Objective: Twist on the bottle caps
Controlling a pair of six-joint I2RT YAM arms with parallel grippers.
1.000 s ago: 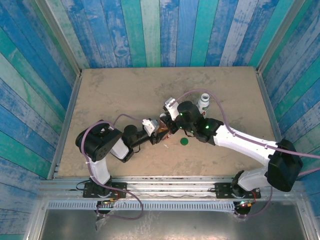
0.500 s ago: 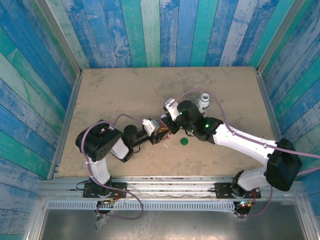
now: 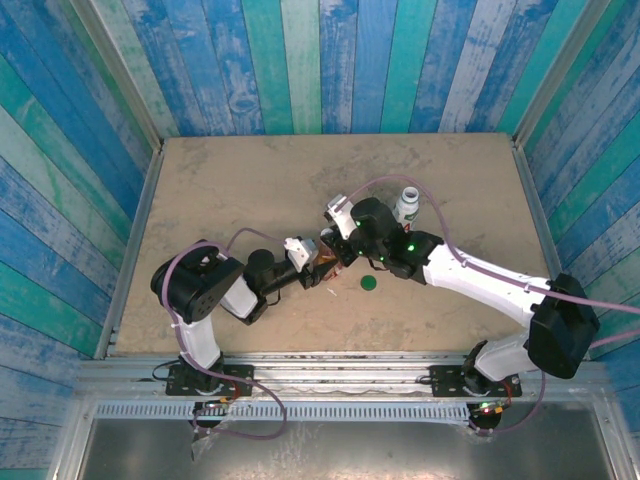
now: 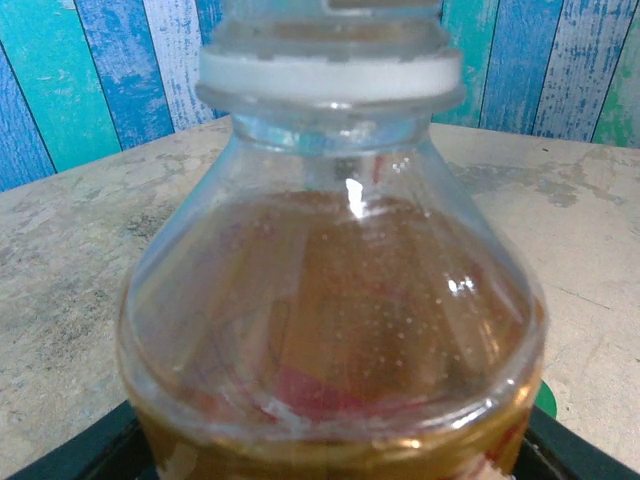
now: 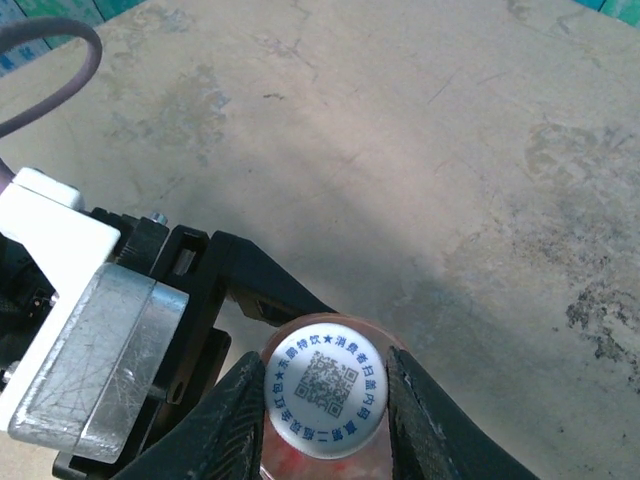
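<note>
Near the middle of the table (image 3: 230, 190), slightly toward its near edge, the two arms meet over the clear bottle (image 4: 330, 330) of amber liquid.

Left gripper (image 3: 324, 257): clamped on the bottle body, its black jaws on either side low down. It is bracing the bottle.

Right gripper (image 5: 326, 372): comes from above at a narrow setting, with the fingers (image 5: 250, 400) close against both sides of the white cap (image 5: 325, 388). Contact looks made, but how firm the pinch is can't be judged.

The white cap sits on the neck with its printed top facing up at the right wrist camera.

Step, as I judge it: threading the white cap onto the clear bottle. How far it is seated can't be told. The next move calls for a wrist twist about the neck axis, or a re-grip for another turn, while the left keeps the bottle from spinning.

Bottle orientation: upright, long axis vertical, neck pointing up. Any slight lean can't be ruled out.

Left to do: the green cap (image 3: 369, 284) lies flat just right of the grippers, toward the near edge. The white bottle (image 3: 407, 204) stands upright beyond the right arm, toward the far right part of the table, with its mouth open.
</note>
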